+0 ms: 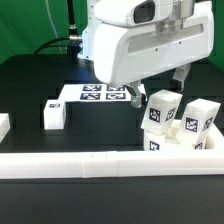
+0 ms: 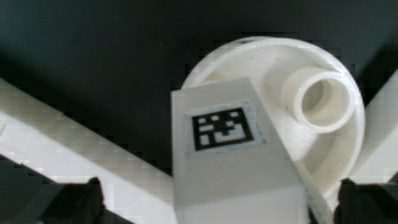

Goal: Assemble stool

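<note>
Tagged leg up close against the seat by its hole — likely lining up to screw in; whether the pincer grips it — cannot tell.

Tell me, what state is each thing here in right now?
gripper: open, fingers spread wide on either side of a leg.
seat: the one socket in view is empty.
near leg: upright under the gripper; joined or not, cannot tell.
second leg: upright beside it.
third leg: loose on the table, apart from the rest.
</note>
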Robot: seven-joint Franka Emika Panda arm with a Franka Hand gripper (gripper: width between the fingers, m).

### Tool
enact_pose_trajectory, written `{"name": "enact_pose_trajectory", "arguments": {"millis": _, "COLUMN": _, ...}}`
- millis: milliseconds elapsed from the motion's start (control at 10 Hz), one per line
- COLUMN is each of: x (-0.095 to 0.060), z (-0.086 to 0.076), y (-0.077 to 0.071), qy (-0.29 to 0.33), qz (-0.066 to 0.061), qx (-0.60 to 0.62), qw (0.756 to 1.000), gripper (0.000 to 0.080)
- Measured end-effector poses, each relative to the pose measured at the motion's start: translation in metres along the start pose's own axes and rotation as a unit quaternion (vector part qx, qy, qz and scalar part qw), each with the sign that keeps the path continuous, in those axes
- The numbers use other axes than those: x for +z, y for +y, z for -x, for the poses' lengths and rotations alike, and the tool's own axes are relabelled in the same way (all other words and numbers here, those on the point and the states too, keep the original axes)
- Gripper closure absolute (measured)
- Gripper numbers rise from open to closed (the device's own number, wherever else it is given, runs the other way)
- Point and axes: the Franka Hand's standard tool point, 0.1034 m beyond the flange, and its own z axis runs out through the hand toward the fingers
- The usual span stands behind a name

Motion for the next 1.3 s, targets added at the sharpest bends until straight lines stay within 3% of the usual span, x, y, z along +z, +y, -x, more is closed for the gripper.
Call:
{"name": "enact_pose_trajectory", "arguments": {"millis": 200, "x": 0.0023, "z": -0.0006, "y": 0.0003, "qy": -0.001, "qz": 0.000, "qx": 0.000, "qw": 1.000, "gripper": 0.0150}}
{"name": "enact_pose_trajectory", "arguments": {"millis": 400, "x": 0.0041, "z": 0.0013, "y": 0.0002, "qy": -0.003, "qz": -0.001, "qx": 0.001, "qw": 1.000, "gripper": 0.0410}}
{"name": "enact_pose_trajectory", "arguments": {"millis": 500, "x": 0.0040, "z": 0.0013, "y": 0.0003, "qy": -0.003, "qz": -0.001, "qx": 0.001, "qw": 1.000, "gripper": 0.0410}}
{"name": "enact_pose_trajectory", "arguments": {"millis": 600, "x": 0.0040, "z": 0.0013, "y": 0.0003, "qy": -0.002, "qz": -0.001, "qx": 0.005, "qw": 1.000, "gripper": 0.0465}}
{"name": "enact_pose_trajectory", "arguments": {"millis": 900, "x": 0.0040, "z": 0.0012, "y": 0.0003, "qy": -0.002, "qz": -0.002, "qx": 0.024, "qw": 1.000, "gripper": 0.0465}}
{"name": "enact_pose_trajectory", "arguments": {"millis": 1300, "x": 0.0049, "z": 0.0031, "y": -0.0051, "qy": 0.014, "qz": 0.006, "qx": 0.229, "qw": 0.973, "gripper": 0.0465}}
